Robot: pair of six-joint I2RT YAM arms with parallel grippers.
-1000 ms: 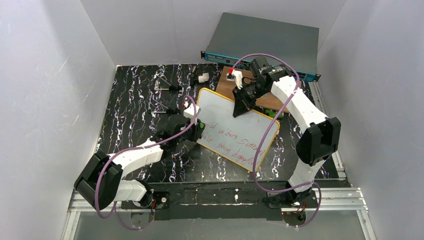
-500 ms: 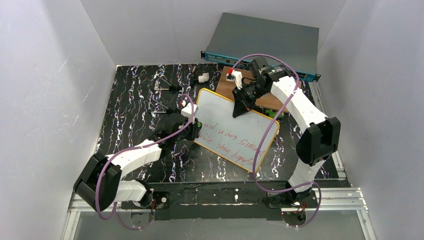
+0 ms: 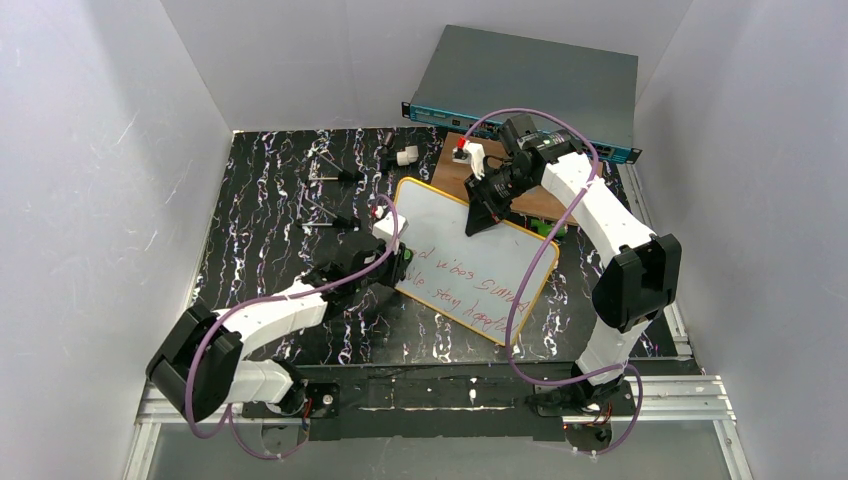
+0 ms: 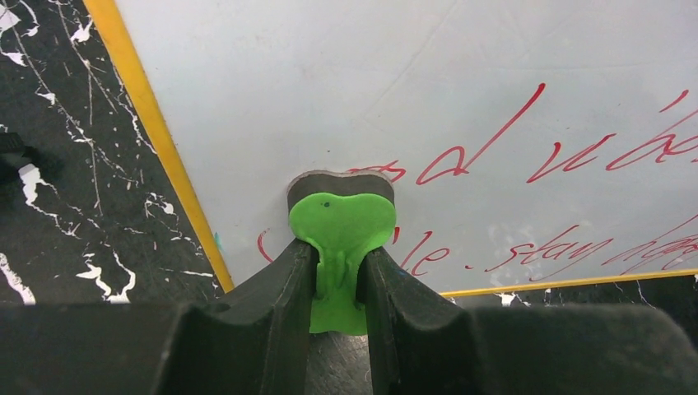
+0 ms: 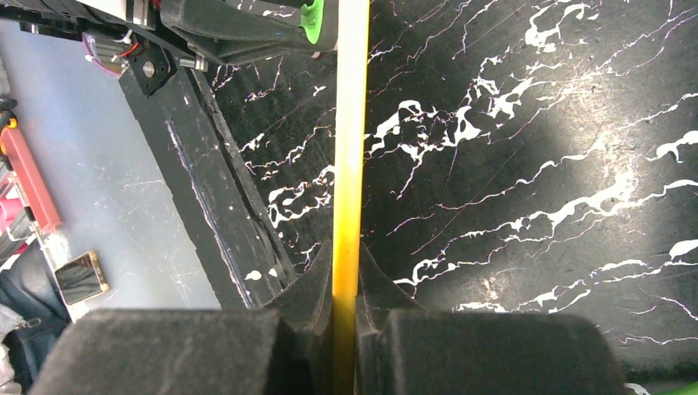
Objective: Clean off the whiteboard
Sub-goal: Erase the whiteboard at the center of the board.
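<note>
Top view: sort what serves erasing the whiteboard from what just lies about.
In the job: whiteboard, its red writing, green eraser in the left gripper, right gripper clamped on the yellow frame.
Lying about: wooden board, grey rack unit, small white part.

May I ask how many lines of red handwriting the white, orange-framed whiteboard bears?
2: the upper line beside the green eraser, the lower line nearer the whiteboard frame; the eraser may hide strokes.
</note>
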